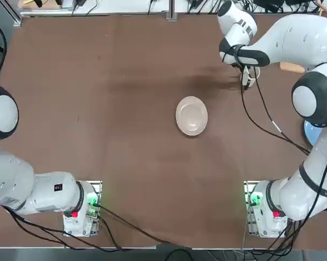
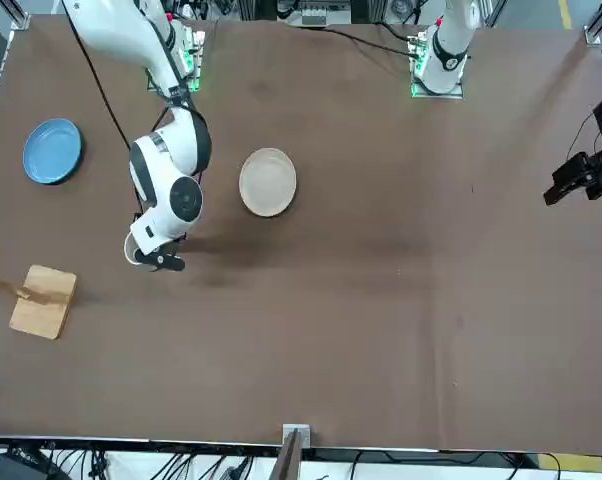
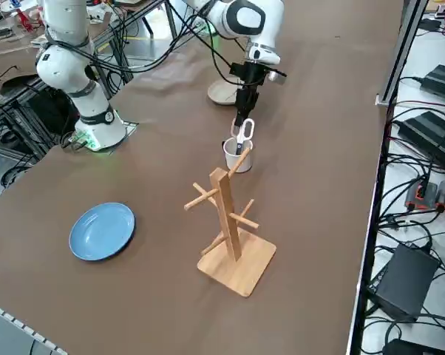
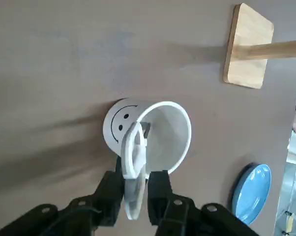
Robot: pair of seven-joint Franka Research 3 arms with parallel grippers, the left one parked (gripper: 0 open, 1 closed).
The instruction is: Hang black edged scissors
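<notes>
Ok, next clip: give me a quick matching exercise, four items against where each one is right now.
Items:
1. black edged scissors
2. white mug
3. blue plate
4. wooden rack

Places:
A. flat on the table, alone
B. directly under the scissors
C. upright on a square base
D. clamped in the right hand

Pairs: 1-D, 2-B, 3-A, 4-C

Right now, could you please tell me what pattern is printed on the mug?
A dark smiley face on the white mug, clearest in the right wrist view.
</notes>
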